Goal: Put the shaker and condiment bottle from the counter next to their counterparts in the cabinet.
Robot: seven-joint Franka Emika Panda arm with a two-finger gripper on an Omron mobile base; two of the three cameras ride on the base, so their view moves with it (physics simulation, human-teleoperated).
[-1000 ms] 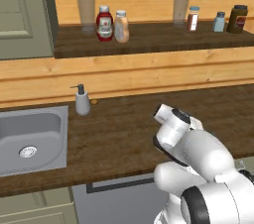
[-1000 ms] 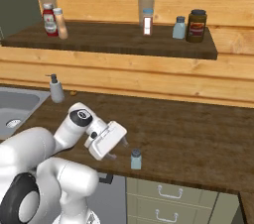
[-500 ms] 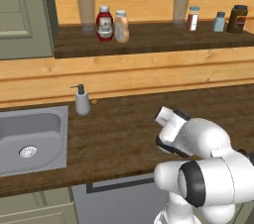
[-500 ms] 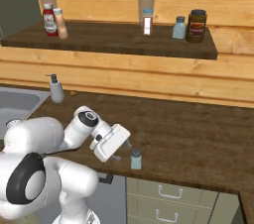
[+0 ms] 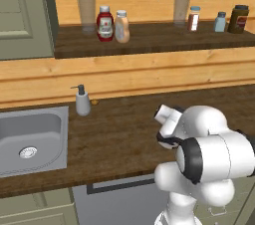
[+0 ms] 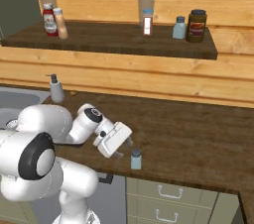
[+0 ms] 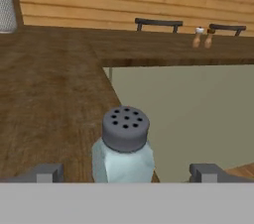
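Hand view, claw: gripper (image 7: 126, 172) stands wide apart, one fingertip (image 7: 42, 172) at 8 o'clock, the other at 4 o'clock, nothing clamped.
Hand view, between the tips: one shaker (image 7: 124, 144), pale teal with a grey holed cap, upright at the counter (image 7: 44, 104) edge, touching neither tip.
Right base view, claw: gripper (image 6: 120, 149) low over the counter's (image 6: 198, 139) front edge, the shaker (image 6: 136, 159) just beside it at 4 o'clock.
Left base view, counter: one grey soap pump (image 5: 82, 100) at 10 o'clock from the arm, one steel sink (image 5: 30, 137) further left.
Left base view, cabinet: on the cabinet (image 5: 149, 40) shelf, one red bottle (image 5: 104, 23) with one peach condiment bottle (image 5: 122, 26) just beside it at 3 o'clock.
Right base view, cabinet right end: one white-and-red shaker (image 6: 147, 22), one light-blue shaker (image 6: 179, 28), one dark jar (image 6: 196, 26); shakers in all: three.
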